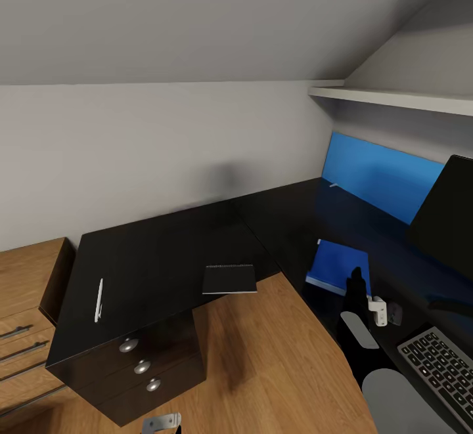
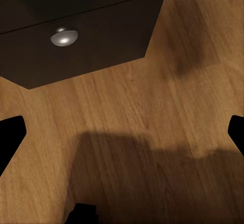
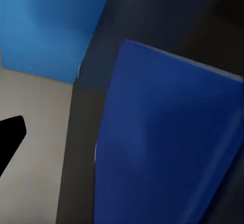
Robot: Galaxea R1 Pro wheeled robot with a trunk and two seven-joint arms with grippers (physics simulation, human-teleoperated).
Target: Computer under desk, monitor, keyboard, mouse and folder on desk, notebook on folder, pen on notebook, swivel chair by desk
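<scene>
From the head camera I see the desk (image 1: 164,250) bend into its L — one wing running toward nine o'clock, the other toward three o'clock. The notebook (image 1: 229,279) lies at the inner corner, its near edge jutting past the desk edge over the wooden floor (image 1: 276,368). The pen (image 1: 99,300) lies alone toward eight o'clock, close to the front edge above the drawer unit (image 1: 141,368), with bare black top between it and the notebook.

The folder (image 1: 338,264) lies flat on the right wing at about four o'clock, near the desk's inner edge. The keyboard (image 1: 440,365) sits at five o'clock; the monitor (image 1: 447,207) stands at three o'clock.

My right arm reaches up from five o'clock, the right gripper (image 1: 357,278) hovering over the folder's near edge. Its wrist camera looks down on the blue cover; I cannot tell how the jaws stand.

The left gripper (image 2: 122,132) hangs low over open floor beside the drawer unit — fingers (image 2: 11,135) spread wide, nothing between them.
</scene>
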